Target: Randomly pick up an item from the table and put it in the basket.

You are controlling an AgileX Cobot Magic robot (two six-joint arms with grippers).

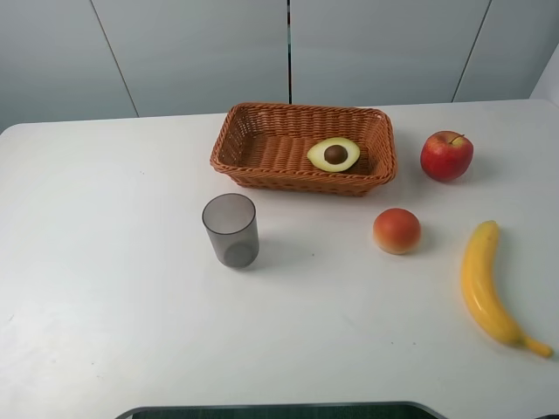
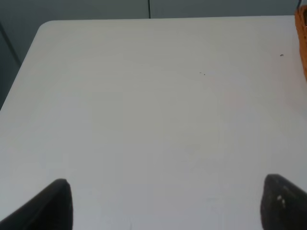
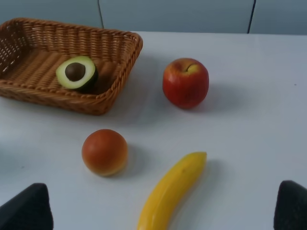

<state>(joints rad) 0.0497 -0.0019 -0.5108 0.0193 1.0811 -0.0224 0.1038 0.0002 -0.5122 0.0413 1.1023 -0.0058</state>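
Note:
The halved avocado (image 1: 334, 154) lies cut side up inside the orange-brown wicker basket (image 1: 262, 122) at the back middle of the white table (image 1: 122, 314). It also shows in the right wrist view (image 3: 76, 73), in the basket (image 3: 110, 43). No arm shows in the exterior high view. My left gripper (image 2: 165, 206) is open and empty over bare table at the left. My right gripper (image 3: 163, 208) is open and empty, pulled back near the banana, well away from the basket.
A grey translucent cup (image 1: 231, 230) stands in front of the basket. A red apple (image 1: 446, 155), a round orange-red fruit (image 1: 396, 230) and a yellow banana (image 1: 487, 284) lie on the right side of the table.

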